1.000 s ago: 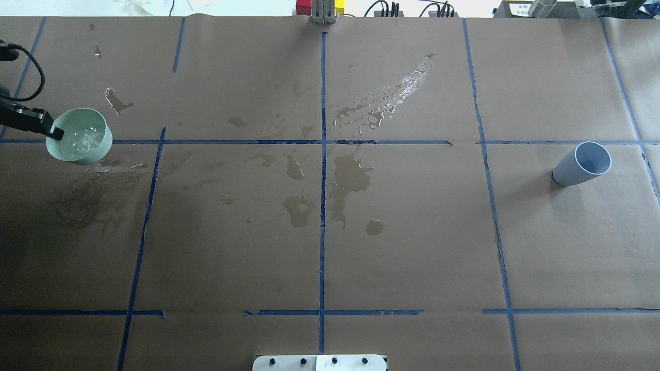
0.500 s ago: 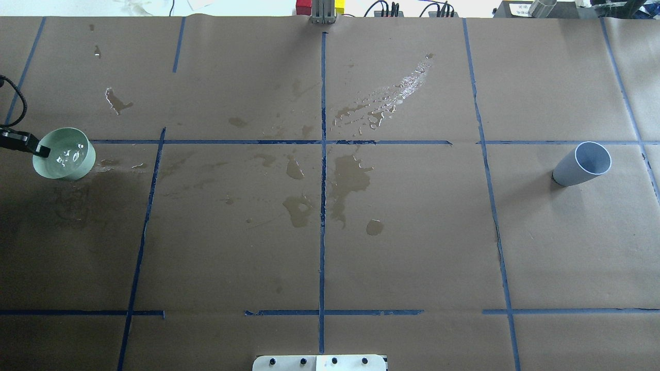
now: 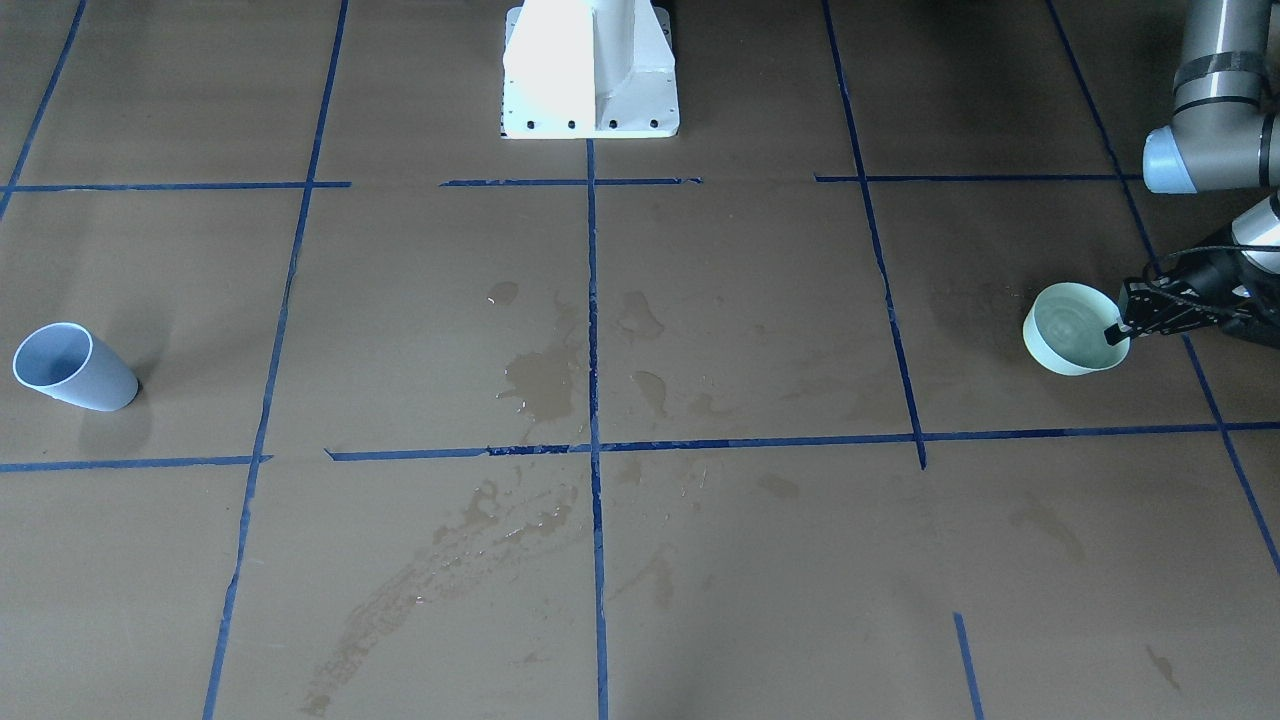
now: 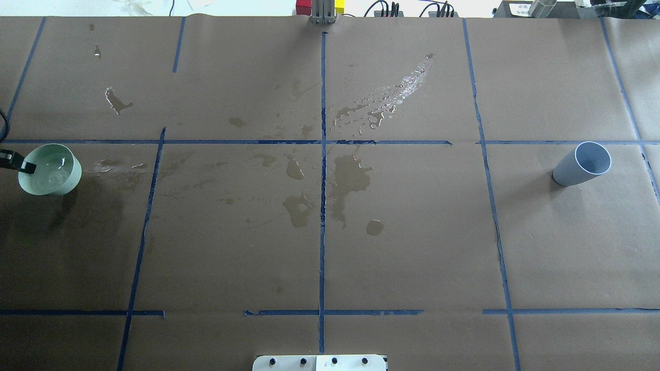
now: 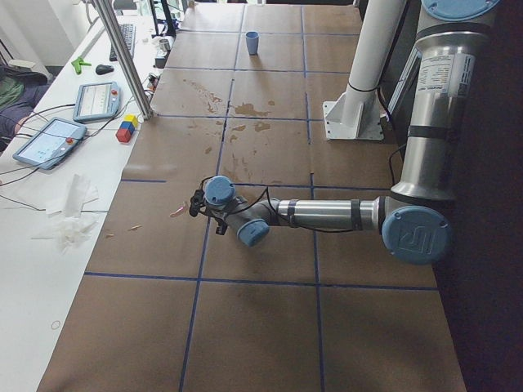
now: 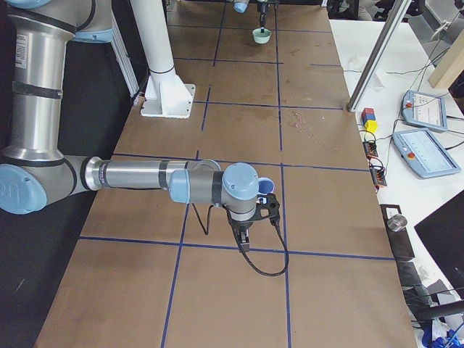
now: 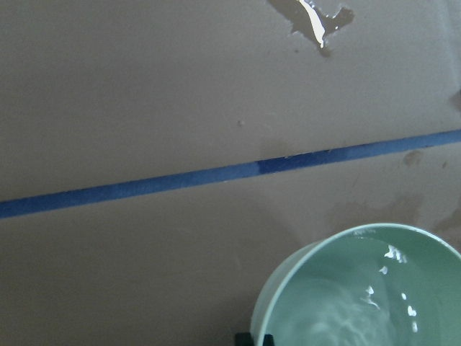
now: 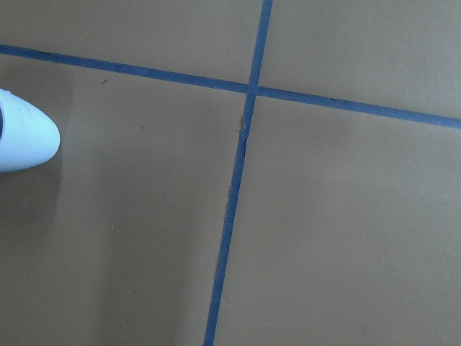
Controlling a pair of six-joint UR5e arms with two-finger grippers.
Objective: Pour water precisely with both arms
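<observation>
At the table's (image 4: 412,247) left end, left fingers (image 4: 25,166) pinch the upright green cup (image 4: 70,184) holding water (image 4: 49,172).

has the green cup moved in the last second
Yes. In the overhead view the green cup has gone left and nearer the robot, from straddling the crosswise tape line to just below it.

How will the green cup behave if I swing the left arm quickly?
Probably sloshes: water ripples in the wide-mouthed green cup. The left end effector pinches only one side of the rim, so it may pivot. It looks thin-walled, likely light.
</observation>
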